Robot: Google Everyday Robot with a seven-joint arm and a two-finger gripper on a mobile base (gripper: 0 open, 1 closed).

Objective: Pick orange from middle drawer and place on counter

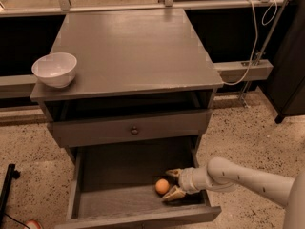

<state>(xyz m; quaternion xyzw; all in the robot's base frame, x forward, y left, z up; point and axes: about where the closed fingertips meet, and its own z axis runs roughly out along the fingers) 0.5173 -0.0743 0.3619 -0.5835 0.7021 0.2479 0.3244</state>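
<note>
Middle drawer (119, 175) interior: end effector (166, 186) splayed around orange (161, 186)

Lighting is warm, moderate and from overhead. The gripper (171, 184), fingers spread, lies low inside the middle drawer (114, 199), in the dimmest zone, and the drawer floor behind it falls into deep shadow. The orange (162, 186), just beside the gripper, catches some light. Above the gripper, the counter (133, 51) carries a broad pale sheen. The white bowl (55, 69), far above and to one side, is the brightest area.

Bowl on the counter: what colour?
The bowl is white, camera view; claw sits in the middle drawer beside the orange.
</note>
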